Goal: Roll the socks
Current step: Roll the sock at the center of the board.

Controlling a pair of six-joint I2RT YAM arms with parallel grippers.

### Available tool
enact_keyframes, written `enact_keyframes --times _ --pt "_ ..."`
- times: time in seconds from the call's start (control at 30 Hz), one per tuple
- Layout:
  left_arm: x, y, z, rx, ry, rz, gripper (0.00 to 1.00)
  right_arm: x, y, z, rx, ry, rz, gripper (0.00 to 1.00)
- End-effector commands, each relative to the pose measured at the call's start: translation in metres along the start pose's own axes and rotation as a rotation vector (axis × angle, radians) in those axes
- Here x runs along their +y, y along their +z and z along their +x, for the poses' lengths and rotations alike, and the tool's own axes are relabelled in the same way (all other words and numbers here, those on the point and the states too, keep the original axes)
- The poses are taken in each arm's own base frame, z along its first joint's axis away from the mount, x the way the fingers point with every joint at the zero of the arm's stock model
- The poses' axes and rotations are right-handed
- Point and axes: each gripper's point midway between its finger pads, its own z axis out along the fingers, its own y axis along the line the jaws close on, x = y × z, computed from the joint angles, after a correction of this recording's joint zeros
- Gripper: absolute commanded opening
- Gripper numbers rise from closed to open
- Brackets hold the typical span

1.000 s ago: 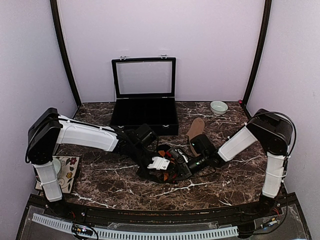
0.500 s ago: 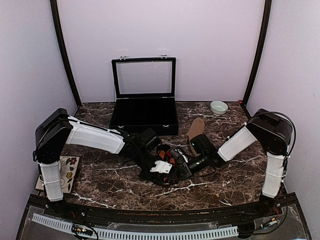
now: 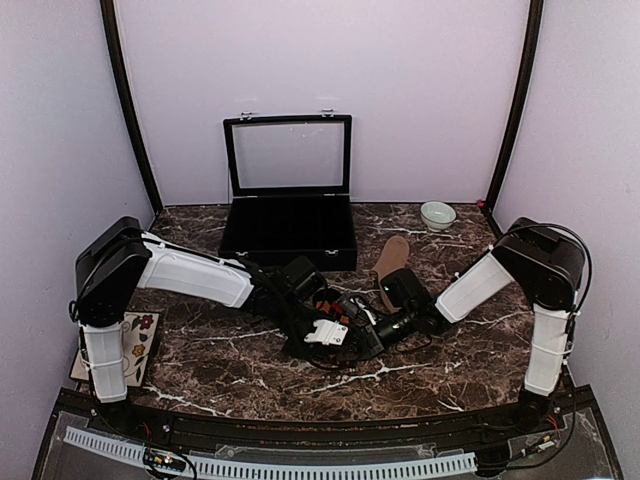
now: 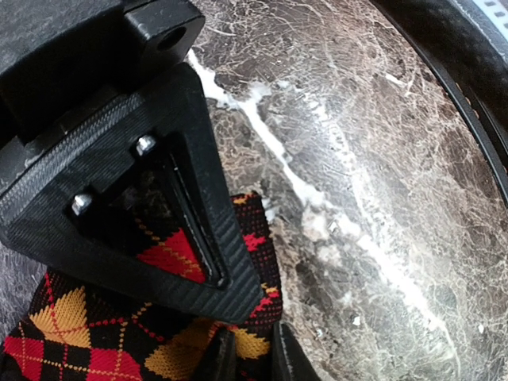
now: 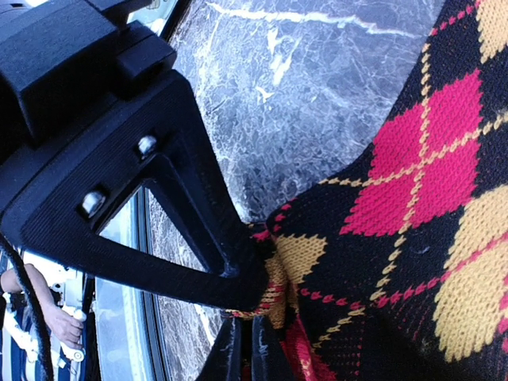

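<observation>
Your left arm [image 3: 190, 275] and right arm [image 3: 478, 285] stretch low over the table [image 3: 450, 365]. The left gripper [image 4: 252, 357] and right gripper [image 5: 244, 353] each pinch the diamond sock [image 5: 413, 238].

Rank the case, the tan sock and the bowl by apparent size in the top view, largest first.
1. Case, open, by far the largest.
2. Tan sock, its near end hidden behind the right arm.
3. Bowl, smallest, though it sits far back, which may shrink it slightly.
</observation>
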Motion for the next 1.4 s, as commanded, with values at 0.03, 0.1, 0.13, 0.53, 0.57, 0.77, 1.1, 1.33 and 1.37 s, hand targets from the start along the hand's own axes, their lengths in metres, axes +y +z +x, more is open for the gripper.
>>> enact_keyframes --times 0.03,0.1,0.13,0.53,0.57,0.77,1.1,1.33,1.37 --pt "-0.014 0.015 0.024 0.088 -0.038 0.063 0.12 -0.054 -0.005 0.065 0.13 0.203 0.229 0.1" --pt "-0.016 0.017 0.028 0.105 -0.059 0.089 0.07 -0.052 -0.008 0.06 0.114 0.181 0.242 0.12" --pt "-0.018 0.016 0.03 0.111 -0.074 0.106 0.05 -0.049 -0.01 0.056 0.101 0.16 0.245 0.14" --pt "-0.041 0.006 0.035 0.081 -0.253 0.285 0.02 -0.034 -0.051 0.041 -0.068 0.0 0.392 0.3" --pt "-0.043 0.004 0.034 0.077 -0.262 0.296 0.02 -0.032 -0.057 0.037 -0.101 -0.023 0.408 0.3" --pt "-0.051 -0.003 0.029 0.058 -0.34 0.387 0.02 0.015 -0.114 -0.014 -0.401 -0.329 0.55 0.5" --pt "-0.052 0.008 0.015 -0.005 -0.504 0.529 0.04 0.028 -0.189 -0.031 -0.761 -0.32 0.711 1.0" --pt "-0.045 0.017 0.021 0.016 -0.524 0.52 0.04 0.04 -0.119 -0.004 -0.483 -0.534 0.586 0.99" --pt "-0.044 0.017 0.022 0.019 -0.531 0.519 0.04 0.045 -0.108 0.001 -0.444 -0.579 0.583 0.99"
